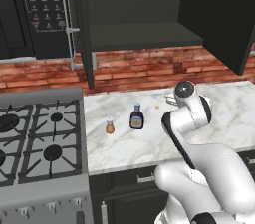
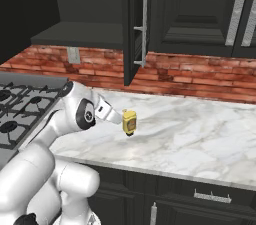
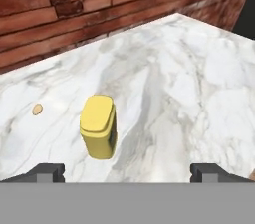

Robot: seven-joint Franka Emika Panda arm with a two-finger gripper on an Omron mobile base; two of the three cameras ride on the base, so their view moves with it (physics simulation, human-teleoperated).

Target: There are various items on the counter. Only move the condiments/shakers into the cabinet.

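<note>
step in hand: we judged this the approach to the first container, the yellow squeeze bottle (image 3: 99, 126); all three condiments stood on the bench (image 1: 224, 113) and none was in the cabinet (image 1: 142, 34).
hand: we saw the hand (image 3: 128, 173) spread wide and empty, its two dark fingertips (image 3: 47, 172) well apart at the bottom of the hand view, with nothing between them.
yellow squeeze bottle: it stood upside down on the marble, ahead of the hand and nearer the left fingertip than the right, not yet between them; in the right base view it sat just past the wrist.
next move: we reckoned the hand had to shift sideways to centre the bottle, advance until the fingertips flanked it, then close; after that, a lift up to the open shelf above.
cabinet: its door (image 2: 131, 24) stood open and the flat inner shelf was bare in what we could see.
condiments counted: three, namely one yellow squeeze bottle, one dark sauce bottle (image 1: 137, 117) with a white label, one small orange-brown shaker (image 1: 110, 127).
other bottles: the sauce bottle and shaker stood near each other, toward the stove (image 1: 40, 138), apart from the yellow one.
orange speck: one (image 3: 37, 109), lying flat on the bench beyond the yellow bottle; we took it to be no condiment, to be left.
</note>
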